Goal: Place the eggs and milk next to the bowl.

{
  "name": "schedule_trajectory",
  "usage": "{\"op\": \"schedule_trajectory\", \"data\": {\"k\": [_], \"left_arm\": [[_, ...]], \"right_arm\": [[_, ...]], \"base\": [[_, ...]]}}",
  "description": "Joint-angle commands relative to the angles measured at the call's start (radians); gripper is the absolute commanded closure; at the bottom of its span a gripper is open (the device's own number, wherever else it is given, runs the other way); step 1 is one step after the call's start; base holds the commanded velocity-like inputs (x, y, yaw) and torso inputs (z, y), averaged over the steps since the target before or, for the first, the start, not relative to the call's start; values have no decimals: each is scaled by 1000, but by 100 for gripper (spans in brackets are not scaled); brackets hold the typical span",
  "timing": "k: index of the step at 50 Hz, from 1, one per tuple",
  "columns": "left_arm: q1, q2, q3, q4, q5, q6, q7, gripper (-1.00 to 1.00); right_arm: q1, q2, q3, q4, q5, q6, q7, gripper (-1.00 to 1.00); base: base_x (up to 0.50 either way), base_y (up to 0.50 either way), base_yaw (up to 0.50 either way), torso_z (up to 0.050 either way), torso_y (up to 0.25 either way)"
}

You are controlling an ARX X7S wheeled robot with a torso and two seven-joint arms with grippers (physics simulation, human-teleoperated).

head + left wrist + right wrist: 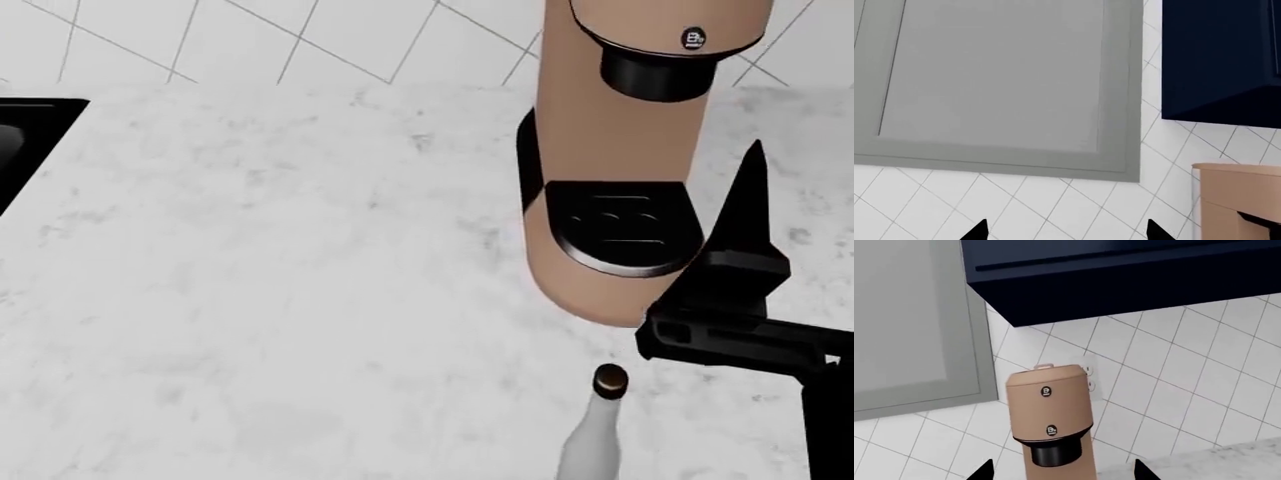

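The milk (pixel 597 440), a slim white bottle with a small brassy cap, stands on the marble counter (pixel 267 300) at the near edge of the head view. My right gripper (pixel 1062 474) is open, raised just right of the bottle and clear of it, with one black finger (pixel 747 200) pointing up. My left gripper (pixel 1067 234) is also open with nothing between its tips; it faces the wall and does not show in the head view. The eggs and the bowl are out of view.
A tall tan-and-black appliance (pixel 614 180) stands on the counter right behind the milk and beside my right gripper. A black recess (pixel 27 140) cuts into the counter at far left. White wall tiles, a grey panel (pixel 994 80) and dark blue cabinets (pixel 1121 275) lie beyond.
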Motion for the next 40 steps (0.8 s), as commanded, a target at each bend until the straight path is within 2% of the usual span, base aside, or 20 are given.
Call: {"op": "schedule_trajectory", "data": {"k": [1, 28, 40], "left_arm": [[15, 14, 8, -35, -1, 15, -2, -100], [12, 5, 22, -22, 41, 17, -4, -100], [-9, 0, 56, -31, 67, 0, -4, -100]], "right_arm": [[-31, -16, -7, 26, -16, -35, -7, -100], [-42, -12, -3, 16, -17, -42, -8, -100], [-10, 73, -11, -21, 51, 21, 6, -100]], "base": [[312, -1, 0, 0, 0], [23, 0, 0, 0, 0], [0, 0, 0, 0, 0]]}}
